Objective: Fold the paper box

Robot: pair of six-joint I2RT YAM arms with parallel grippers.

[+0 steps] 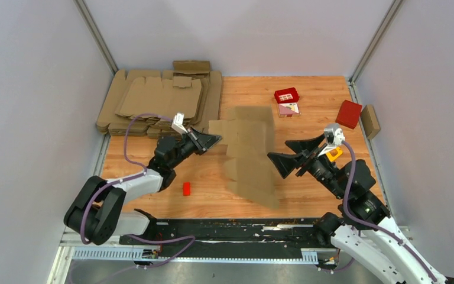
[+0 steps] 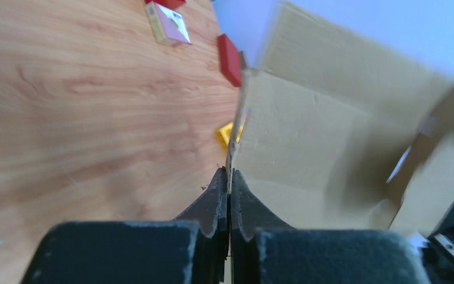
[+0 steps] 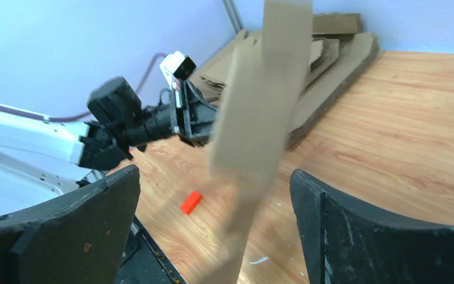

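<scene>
While left claw (image 1: pixel 217 139) pinches its edge | paper box (image 1: pixel 251 160) hangs flat | right claw (image 1: pixel 279 150) agape

Bright even light, soft shadows, paper box (image 3: pixel 260 118) motion-blurred

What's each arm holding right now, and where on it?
Left gripper pinches the paper box by its left edge, jaws shut. Right gripper holds nothing; jaws open.

Plain pale grey walls (image 1: pixel 35 89) enclosed the wood-grain table (image 1: pixel 313 94) on three sides. Metal corner posts (image 1: pixel 96 35) stood at upper left and upper right. Lighting was even.
</scene>
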